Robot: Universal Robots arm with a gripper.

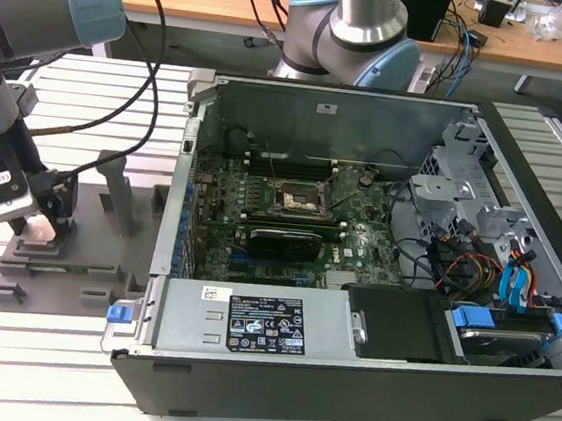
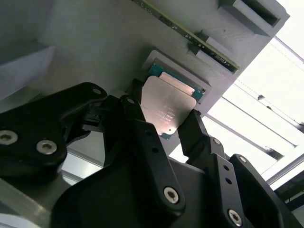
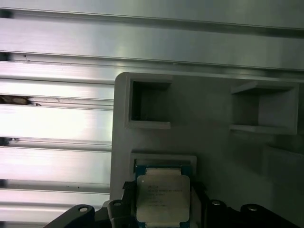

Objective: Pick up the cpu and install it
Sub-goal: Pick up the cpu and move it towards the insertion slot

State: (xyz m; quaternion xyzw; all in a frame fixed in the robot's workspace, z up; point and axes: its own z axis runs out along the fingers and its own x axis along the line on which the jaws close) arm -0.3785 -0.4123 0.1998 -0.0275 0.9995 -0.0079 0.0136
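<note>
One cpu, one gripper, both at the grey fixture tray. We see the tray on the slotted aluminium tabletop, just beside the open computer case, on the exterior view's left of it. The cpu lies flat in a shallow square pocket of the tray, well apart from the motherboard socket inside the case.

We judge the pocket is there to keep the chip square and at a known spot, so the jaws can take it by its edges and not its face. In both wrist views the jaws are down on either side of the chip and closed on two opposite edges. We read that as a grip on the cpu, which is not yet lifted out of the pocket.

The chip is flat and square, with a silvery-grey metal lid carrying faint print. A thin green board rim shows round the lid. Two deeper pockets sit near it in the tray.
</note>
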